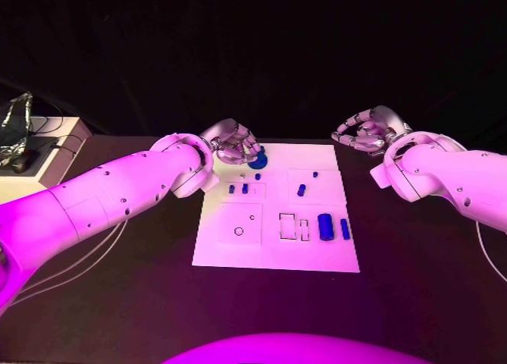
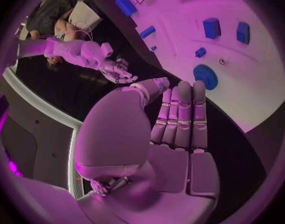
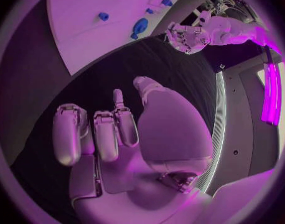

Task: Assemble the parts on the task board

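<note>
While both hands sit at the top edge of the board, nothing is held, so the step in hand looks like the first pick.

Board: white rectangular task board (image 1: 277,250) at frame centre on the black table (image 1: 428,288), looking wider than tall.

Left hand: silver left hand (image 1: 233,142) over the board's upper-left corner; wrist view shows fingers straight, side by side, palm empty. Not gripping.

Right hand: silver right hand (image 1: 364,130) just off the upper-right corner, over the table. Fingers curled in, nothing in them.

Nearest part: round blue toothed disc (image 1: 258,160), just below the left hand. Likely target.

Other parts: large blue cylinder (image 1: 325,227) and slimmer blue bar (image 1: 345,228), lower right of the board; small blue pegs (image 1: 245,188) mid-left.

How: spread the fingers before descending, come straight down on the disc, pinch across the rim, avoid nudging the pegs.
</note>
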Robot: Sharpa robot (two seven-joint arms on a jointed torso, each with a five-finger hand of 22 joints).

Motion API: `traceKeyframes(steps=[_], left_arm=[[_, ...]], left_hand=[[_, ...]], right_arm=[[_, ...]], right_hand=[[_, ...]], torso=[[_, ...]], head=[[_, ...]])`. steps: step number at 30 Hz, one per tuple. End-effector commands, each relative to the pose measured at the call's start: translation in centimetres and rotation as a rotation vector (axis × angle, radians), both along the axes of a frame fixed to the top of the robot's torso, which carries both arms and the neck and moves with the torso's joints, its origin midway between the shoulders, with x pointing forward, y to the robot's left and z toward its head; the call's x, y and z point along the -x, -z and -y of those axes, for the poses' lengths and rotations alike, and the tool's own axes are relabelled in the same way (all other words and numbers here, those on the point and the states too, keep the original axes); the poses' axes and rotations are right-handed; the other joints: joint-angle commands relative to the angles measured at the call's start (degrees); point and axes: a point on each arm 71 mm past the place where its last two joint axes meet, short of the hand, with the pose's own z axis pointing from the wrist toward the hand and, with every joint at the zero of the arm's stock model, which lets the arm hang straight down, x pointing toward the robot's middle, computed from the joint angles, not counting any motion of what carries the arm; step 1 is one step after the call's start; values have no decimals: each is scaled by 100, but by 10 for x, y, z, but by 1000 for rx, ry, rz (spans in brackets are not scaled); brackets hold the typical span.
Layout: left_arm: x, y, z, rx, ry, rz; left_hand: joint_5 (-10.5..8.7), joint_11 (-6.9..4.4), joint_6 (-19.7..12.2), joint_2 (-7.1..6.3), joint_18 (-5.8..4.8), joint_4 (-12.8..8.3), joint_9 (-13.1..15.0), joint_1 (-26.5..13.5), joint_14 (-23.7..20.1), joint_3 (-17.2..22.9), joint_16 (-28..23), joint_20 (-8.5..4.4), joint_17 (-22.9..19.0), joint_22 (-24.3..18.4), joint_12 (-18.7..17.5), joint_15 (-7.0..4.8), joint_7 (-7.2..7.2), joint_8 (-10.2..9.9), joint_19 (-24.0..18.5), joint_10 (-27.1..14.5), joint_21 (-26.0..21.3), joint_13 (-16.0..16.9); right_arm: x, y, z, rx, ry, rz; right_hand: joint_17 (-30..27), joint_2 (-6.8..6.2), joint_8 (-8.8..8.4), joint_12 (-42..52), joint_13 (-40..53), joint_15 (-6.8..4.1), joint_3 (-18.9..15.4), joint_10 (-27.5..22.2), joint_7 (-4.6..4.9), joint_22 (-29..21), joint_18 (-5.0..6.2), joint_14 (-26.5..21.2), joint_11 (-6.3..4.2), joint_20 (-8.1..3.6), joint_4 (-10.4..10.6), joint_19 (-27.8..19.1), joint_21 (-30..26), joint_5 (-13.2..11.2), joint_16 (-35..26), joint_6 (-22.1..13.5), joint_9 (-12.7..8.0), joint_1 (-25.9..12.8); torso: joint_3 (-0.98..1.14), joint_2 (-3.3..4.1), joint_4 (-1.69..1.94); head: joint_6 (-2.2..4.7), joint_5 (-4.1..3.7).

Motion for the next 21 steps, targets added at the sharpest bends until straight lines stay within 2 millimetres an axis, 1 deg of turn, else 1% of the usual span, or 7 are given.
traceKeyframes(steps=[1,4,7,8,11,18,21], left_arm=[[1,-5,12,-88,106,207],[-1,0,19,-161,129,254],[-3,4,25,-241,149,272],[-3,6,28,-272,158,274],[-2,10,33,-347,178,267],[-1,17,39,-459,204,234],[-1,19,40,-489,210,222]], left_hand=[[-29,-4,120,-9,115,-79,-213,6,131,-53,132,-1,-37,97,-224,-15,-10,-116,4,145,125,-164],[-30,-11,152,-22,119,-128,-333,-2,235,-83,305,-13,-16,152,-338,-26,-25,-196,81,215,215,-245],[-21,-17,200,-30,121,-165,-413,-9,342,-96,498,-26,19,206,-415,-35,-29,-238,161,265,309,-295],[-21,-12,206,-111,120,-138,-479,-118,510,-163,778,-11,96,230,-490,-26,-51,-290,261,254,371,-328],[-19,-10,284,-192,121,-97,-557,-224,661,-219,1161,2,271,238,-561,-14,-94,-328,380,268,417,-337],[-3,7,233,-281,120,-91,-647,-259,916,-266,1556,19,674,249,-612,2,-202,-436,485,249,462,-329],[8,-2,317,-297,125,-68,-674,-289,1136,-267,1773,20,962,265,-634,-3,-180,-446,558,266,508,-322]], right_arm=[[0,-2,-3,3,-20,31],[0,-2,-4,5,-24,34],[0,-2,-5,7,-27,36],[0,-2,-5,6,-28,36],[0,-2,-6,7,-29,37],[0,-3,-7,9,-31,39],[0,-3,-7,10,-31,39]], right_hand=[[861,-13,8,-28,674,-44,39,-34,10,890,43,446,1,-19,-7,158,-47,38,-36,-46,9,52],[861,-13,8,-28,674,-44,39,-34,10,890,43,446,1,-19,-7,158,-47,38,-36,-46,9,52],[861,-13,8,-28,674,-44,39,-34,10,890,43,446,1,-19,-7,158,-47,38,-36,-46,9,52],[861,-13,8,-28,674,-44,39,-34,10,890,43,446,1,-19,-7,158,-47,38,-36,-46,9,52],[861,-13,7,-29,673,-44,48,-35,11,887,44,446,1,-20,-8,155,-54,38,-37,-47,10,60],[865,-13,7,-25,676,-44,50,-31,11,891,43,447,1,-20,-7,158,-47,38,-35,-47,11,60],[865,-13,7,-25,676,-44,50,-31,11,891,43,447,1,-20,-7,158,-47,38,-35,-47,11,60]], torso=[[3,22,-22],[14,19,-22],[12,19,-16],[15,21,-18],[9,18,-16],[3,17,-14],[-3,10,-12]], head=[[89,6],[137,1],[163,-12],[165,-9],[170,-11],[153,-29],[156,-38]])
